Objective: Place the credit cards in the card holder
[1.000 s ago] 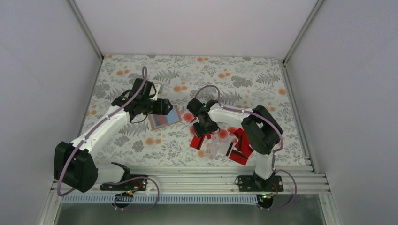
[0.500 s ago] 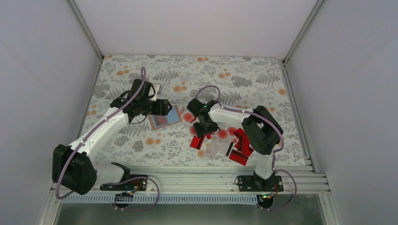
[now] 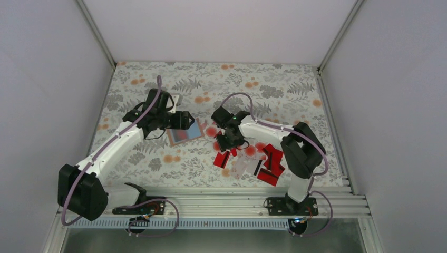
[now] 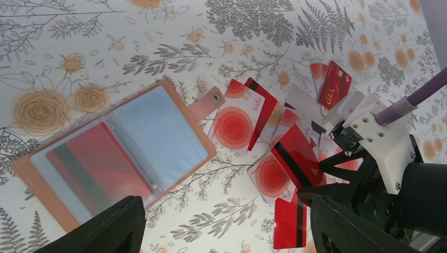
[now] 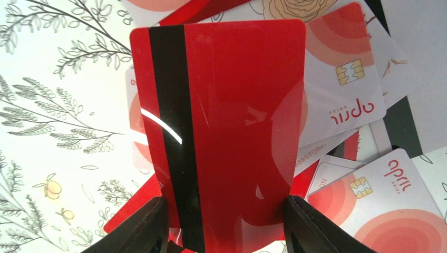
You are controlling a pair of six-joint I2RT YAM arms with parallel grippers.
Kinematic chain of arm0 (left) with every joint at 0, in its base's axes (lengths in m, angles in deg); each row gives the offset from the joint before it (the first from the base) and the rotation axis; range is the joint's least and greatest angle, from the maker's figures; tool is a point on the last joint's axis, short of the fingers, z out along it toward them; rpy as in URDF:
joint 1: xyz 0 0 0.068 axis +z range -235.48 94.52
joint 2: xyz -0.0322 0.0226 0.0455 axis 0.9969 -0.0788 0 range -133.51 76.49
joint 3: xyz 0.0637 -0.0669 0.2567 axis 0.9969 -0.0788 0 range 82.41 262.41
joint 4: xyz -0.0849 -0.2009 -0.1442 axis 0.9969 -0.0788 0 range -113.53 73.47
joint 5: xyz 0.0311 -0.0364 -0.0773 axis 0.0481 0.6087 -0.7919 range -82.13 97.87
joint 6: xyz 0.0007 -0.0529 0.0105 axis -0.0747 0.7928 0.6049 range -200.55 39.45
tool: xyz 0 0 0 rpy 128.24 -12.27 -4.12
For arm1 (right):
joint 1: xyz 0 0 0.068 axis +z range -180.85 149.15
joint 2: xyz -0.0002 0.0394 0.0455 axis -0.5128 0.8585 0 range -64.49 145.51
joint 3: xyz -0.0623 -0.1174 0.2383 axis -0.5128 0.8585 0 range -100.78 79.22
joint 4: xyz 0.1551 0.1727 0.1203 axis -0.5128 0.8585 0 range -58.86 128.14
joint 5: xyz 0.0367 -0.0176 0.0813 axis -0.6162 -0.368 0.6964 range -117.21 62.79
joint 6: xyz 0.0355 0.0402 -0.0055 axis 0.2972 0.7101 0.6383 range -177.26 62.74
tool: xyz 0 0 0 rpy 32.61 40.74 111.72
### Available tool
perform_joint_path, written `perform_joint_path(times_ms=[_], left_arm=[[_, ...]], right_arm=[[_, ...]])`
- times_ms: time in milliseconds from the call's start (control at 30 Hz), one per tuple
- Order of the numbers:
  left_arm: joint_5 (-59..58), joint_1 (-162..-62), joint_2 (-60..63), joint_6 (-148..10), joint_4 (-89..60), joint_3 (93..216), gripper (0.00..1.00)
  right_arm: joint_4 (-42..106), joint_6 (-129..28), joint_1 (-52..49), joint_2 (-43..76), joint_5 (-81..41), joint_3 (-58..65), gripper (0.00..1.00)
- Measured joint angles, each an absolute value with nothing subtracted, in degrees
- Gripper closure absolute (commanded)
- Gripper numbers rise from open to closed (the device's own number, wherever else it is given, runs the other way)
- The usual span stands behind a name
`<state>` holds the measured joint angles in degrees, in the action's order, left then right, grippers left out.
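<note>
The card holder [image 4: 179,113] lies open on the flowered table, tan rim and clear sleeves, with one red card [image 4: 100,168] inside its left sleeve; it also shows in the top view [image 3: 185,134]. My left gripper [image 4: 224,224] hovers open and empty above its near edge, and shows in the top view [image 3: 185,120]. My right gripper [image 5: 226,224] is shut on a red credit card with a black stripe [image 5: 232,116], held by its side edges above the pile. Several loose credit cards [image 3: 263,161], red and white, lie spread to the right of the holder.
The pile of cards [image 4: 237,113] starts just beyond the holder's snap tab [image 4: 208,100]. The right arm's wrist [image 4: 385,147] stands close to my left gripper's right finger [image 4: 358,226]. White walls close in the table at left, back and right.
The right arm's elbow has swung to the right and its gripper has shifted slightly away from the pile with the red card. The left arm has barely moved.
</note>
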<state>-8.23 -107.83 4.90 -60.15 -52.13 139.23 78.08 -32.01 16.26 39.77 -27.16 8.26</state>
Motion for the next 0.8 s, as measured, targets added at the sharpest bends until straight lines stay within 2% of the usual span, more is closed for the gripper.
perform_joint_path(times_ms=[267, 800], left_arm=[[-12.1, -107.8, 4.9, -56.1, -50.2, 139.2, 0.22], [-21.5, -106.8, 5.7, -42.8, -38.2, 138.2, 0.25]], right_arm=[[78.0, -31.4, 15.9, 36.3, -25.3, 7.5, 0.47], [77.9, -28.9, 12.7, 35.2, -14.6, -7.3, 0.46]])
